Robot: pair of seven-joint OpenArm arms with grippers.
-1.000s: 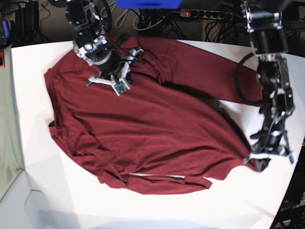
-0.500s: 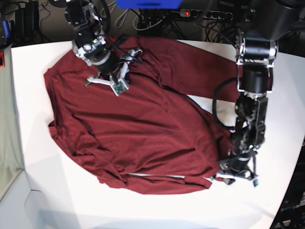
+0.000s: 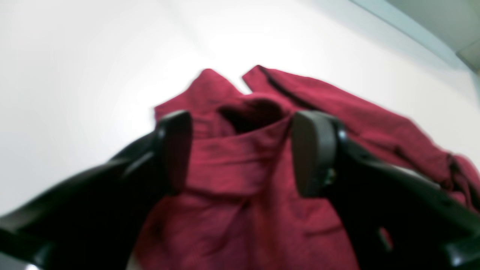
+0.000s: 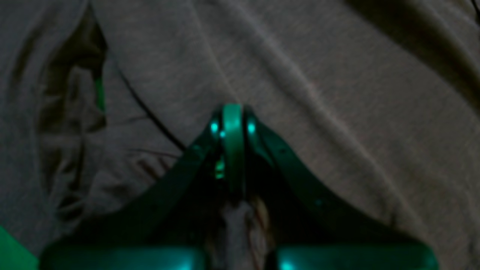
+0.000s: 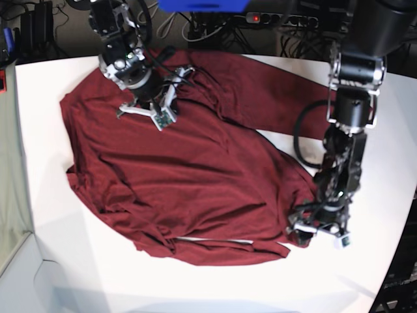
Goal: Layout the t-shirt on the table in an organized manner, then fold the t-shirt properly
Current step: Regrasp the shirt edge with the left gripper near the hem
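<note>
The t-shirt (image 5: 195,176) lay spread over the middle of the white table (image 5: 45,163), wrinkled, with one long part of it reaching toward the far edge and its lower hem near the front side of the table. The left gripper (image 5: 317,233) stood low at the front corner of the cloth, on the right side of the base view. In the left wrist view its two black fingers (image 3: 174,150) were clearly apart, and a folded corner of the maroon fabric lay between them and under them; the fingers did not press on the cloth, as far as the blurred picture showed. Behind this corner the bare table (image 3: 93,56) was visible. The right gripper (image 5: 151,111) was held above the upper part of the t-shirt, near the far left of the base view. In the right wrist view, which was dark and greenish, its fingers (image 4: 232,127) were together at the tips, and the fabric (image 4: 337,93) filled most of the picture around them. A small bunch of cloth seemed to sit low between the fingers, but I could not tell if it was really pinched.
</note>
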